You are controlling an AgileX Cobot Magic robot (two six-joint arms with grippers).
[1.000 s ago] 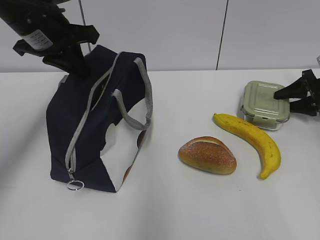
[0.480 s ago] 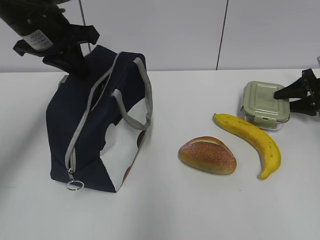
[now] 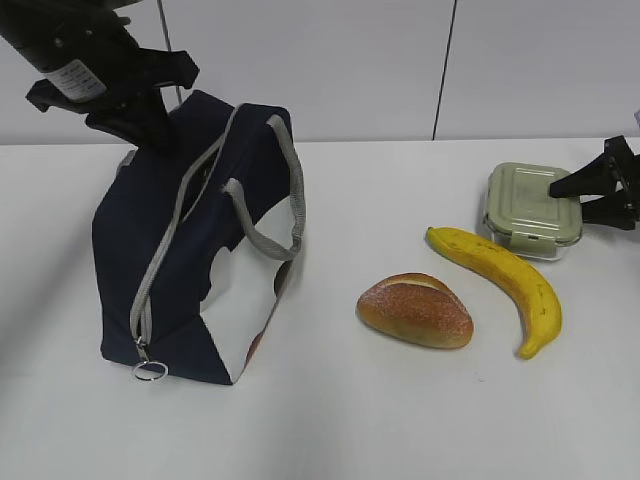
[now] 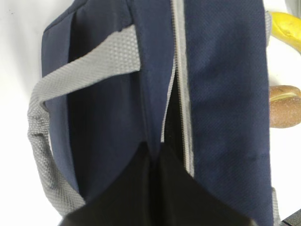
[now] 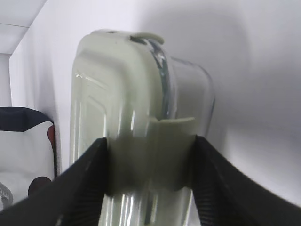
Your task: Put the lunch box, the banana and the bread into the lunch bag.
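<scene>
R gripper [image 5: 150,181] jaws clasp the lunch box [image 3: 529,210] at desk's [image 3: 400,420] far right. L gripper [image 3: 140,125] jaws clenched on lunch bag [image 3: 190,250] top, zip partly open. Banana [image 3: 505,282] & bread [image 3: 415,310] lie between, near each other.

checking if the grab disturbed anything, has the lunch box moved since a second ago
No. The lunch box sits in the same spot beside the banana's upper tip, with the right hand closed on its right end.
</scene>
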